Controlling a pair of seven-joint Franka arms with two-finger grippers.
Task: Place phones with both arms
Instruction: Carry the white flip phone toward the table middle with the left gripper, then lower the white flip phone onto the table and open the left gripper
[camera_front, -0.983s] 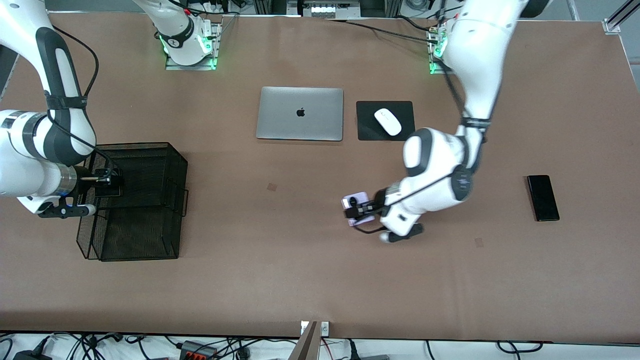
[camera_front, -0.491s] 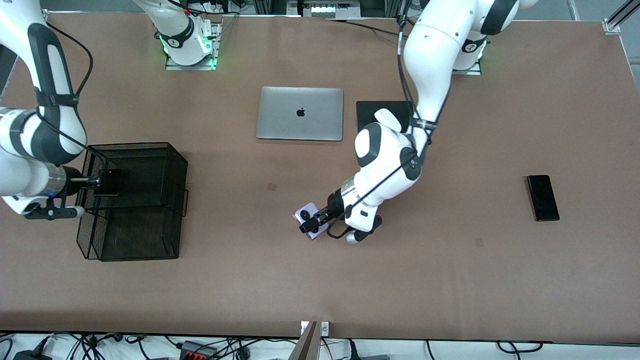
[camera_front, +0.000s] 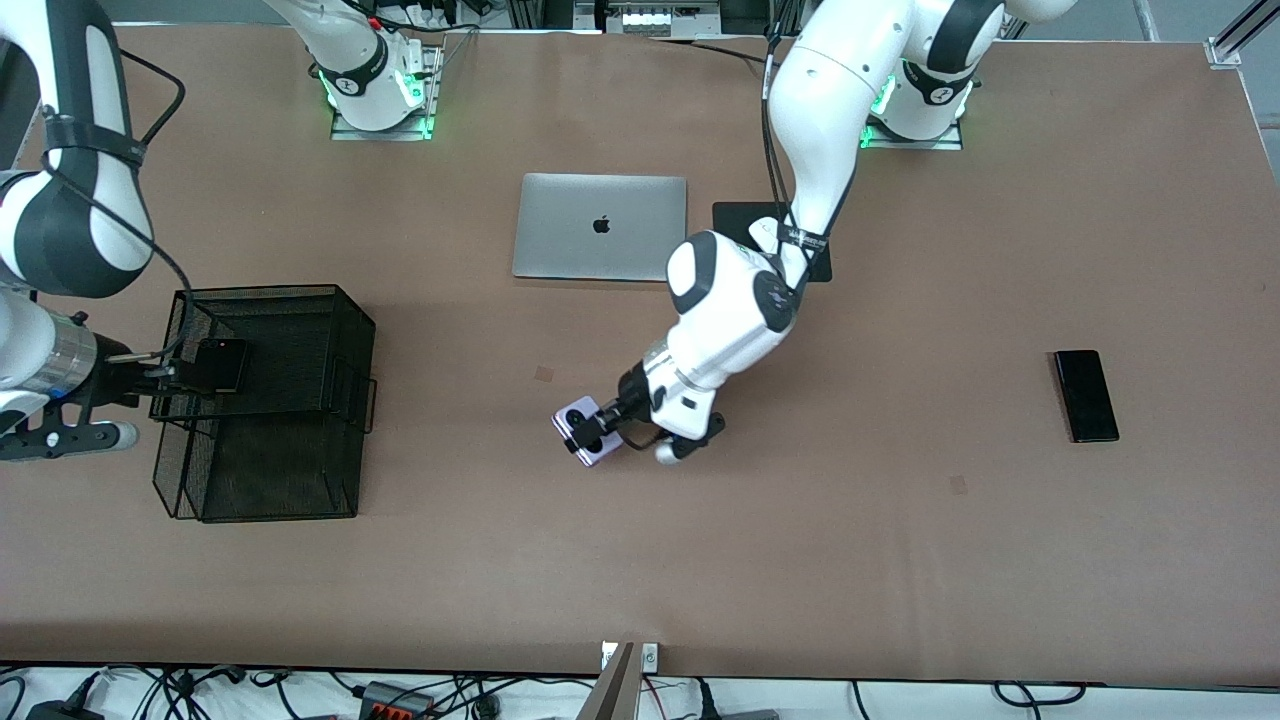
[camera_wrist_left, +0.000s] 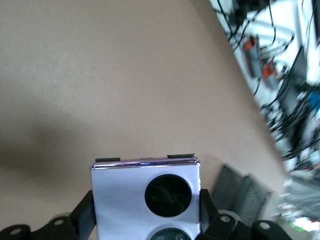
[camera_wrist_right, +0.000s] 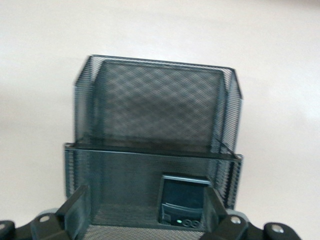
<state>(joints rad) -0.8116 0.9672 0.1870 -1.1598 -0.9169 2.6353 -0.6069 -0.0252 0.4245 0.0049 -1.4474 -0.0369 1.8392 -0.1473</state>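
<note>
My left gripper (camera_front: 598, 428) is shut on the lavender-white phone (camera_front: 580, 438) and holds it above the bare middle of the table. In the left wrist view the phone (camera_wrist_left: 125, 200) fills the gap between both fingers (camera_wrist_left: 82, 220), its black camera circles facing up. My right gripper (camera_front: 150, 375) is open at the edge of the black mesh basket (camera_front: 355, 315). The small black flip phone (camera_front: 222, 365) rests in the basket's upper tier. In the right wrist view this phone (camera_wrist_right: 182, 202) stands beside one finger (camera_wrist_right: 216, 210) of the right gripper (camera_wrist_right: 147, 212). The long black phone (camera_front: 1086, 395) lies toward the left arm's end.
A closed silver laptop (camera_front: 600, 227) lies in the middle, farther from the front camera. Beside it is a black mouse pad (camera_front: 740, 215), partly covered by the left arm. The mesh basket (camera_wrist_right: 155, 105) has a lower tier (camera_front: 270, 470) nearer the camera.
The left arm has carried the lavender-white phone toward the right arm's end of the table. The right gripper has opened and drawn back, leaving the black flip phone in the basket.
</note>
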